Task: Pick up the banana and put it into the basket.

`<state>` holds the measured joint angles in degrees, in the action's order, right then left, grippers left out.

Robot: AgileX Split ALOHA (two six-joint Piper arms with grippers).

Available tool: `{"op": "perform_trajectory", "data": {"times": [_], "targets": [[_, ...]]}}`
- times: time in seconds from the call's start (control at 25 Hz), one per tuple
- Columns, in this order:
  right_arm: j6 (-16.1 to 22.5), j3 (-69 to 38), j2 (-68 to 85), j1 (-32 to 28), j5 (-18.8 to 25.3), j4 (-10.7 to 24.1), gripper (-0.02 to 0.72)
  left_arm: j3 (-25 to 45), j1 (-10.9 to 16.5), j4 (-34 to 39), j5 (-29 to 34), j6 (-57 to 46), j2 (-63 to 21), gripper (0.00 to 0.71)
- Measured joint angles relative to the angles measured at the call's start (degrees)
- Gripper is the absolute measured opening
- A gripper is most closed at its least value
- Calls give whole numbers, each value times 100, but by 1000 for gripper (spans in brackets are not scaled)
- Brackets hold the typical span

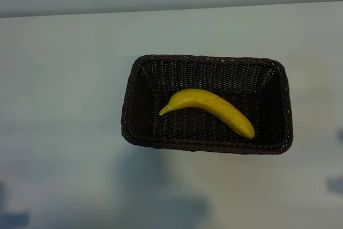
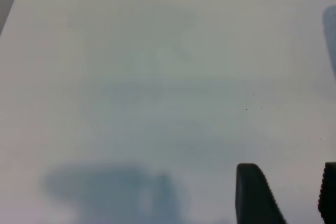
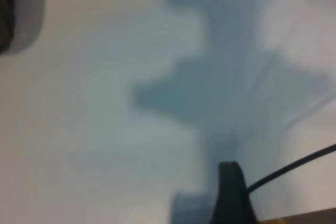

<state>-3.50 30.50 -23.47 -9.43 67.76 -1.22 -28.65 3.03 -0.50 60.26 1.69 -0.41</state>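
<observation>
The yellow banana (image 1: pixel 209 108) lies inside the dark brown wicker basket (image 1: pixel 127 105) at the middle of the table, its stem pointing to the basket's left end. Nothing touches it. Neither arm shows in the exterior view. In the left wrist view my left gripper (image 2: pixel 291 198) hangs open over bare table, nothing between its fingers. Of my right gripper only one dark fingertip (image 3: pixel 231 184) shows, over bare table with a brown thing and a black cable against it. Both wrist views leave out the banana, but the right one shows the basket's edge.
The white table (image 1: pixel 64 79) surrounds the basket on all sides. A black cable (image 3: pixel 294 169) runs up to the right fingertip, with a thin brown strip (image 3: pixel 304 216) below it. The basket's dark rounded edge (image 3: pixel 18 9) sits at the corner of the right wrist view.
</observation>
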Motion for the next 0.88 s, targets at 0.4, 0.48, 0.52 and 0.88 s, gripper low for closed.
{"op": "perform_trajectory", "data": {"times": [0.4,0.48,0.52,0.88], "targets": [[128,-202,420,0,-589,-4,515,0,0,0,0,0,0,357],[128,-235,568,0,-634,-4,515,0,0,0,0,0,0,356],[128,-242,652,0,-642,-4,515,0,0,0,0,0,0,357],[132,-248,2122,0,-661,-4,515,0,0,0,0,0,0,357]]}}
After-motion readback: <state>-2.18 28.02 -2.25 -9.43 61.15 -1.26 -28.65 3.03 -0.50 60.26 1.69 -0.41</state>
